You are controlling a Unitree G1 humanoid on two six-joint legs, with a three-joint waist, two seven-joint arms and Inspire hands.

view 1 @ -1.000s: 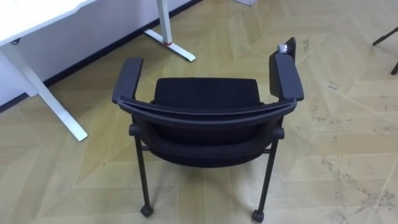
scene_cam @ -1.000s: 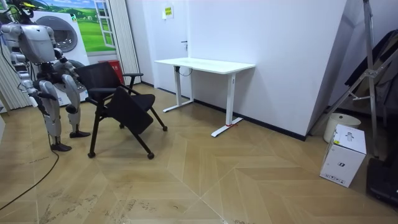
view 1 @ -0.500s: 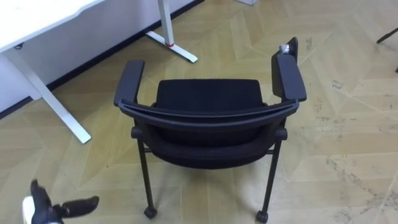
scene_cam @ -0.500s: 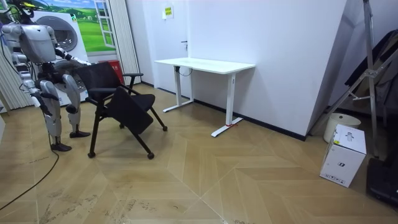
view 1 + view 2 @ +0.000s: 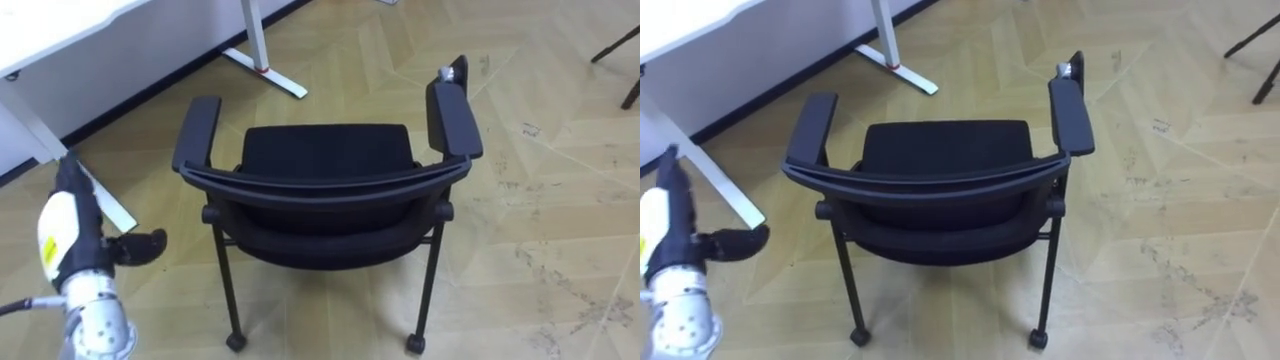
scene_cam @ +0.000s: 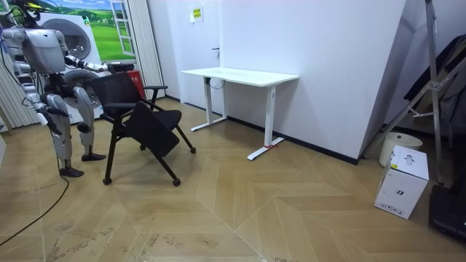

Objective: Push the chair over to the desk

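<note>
My left hand has come up at lower left since half a second ago, fingers straight, thumb out, holding nothing, still apart from the chair, which stands backrest toward me near the table; I judge the push not yet started.

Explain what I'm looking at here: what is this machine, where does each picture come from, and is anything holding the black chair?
It is a two-legged humanoid robot with two five-fingered hands. The two eye views come from its head camera, looking down; the room view from a camera standing farther off. The robot stands behind a black chair on the wooden floor, with a white desk ahead on its left. Nothing is held: the left hand hovers open left of the chair, not touching it.
</note>
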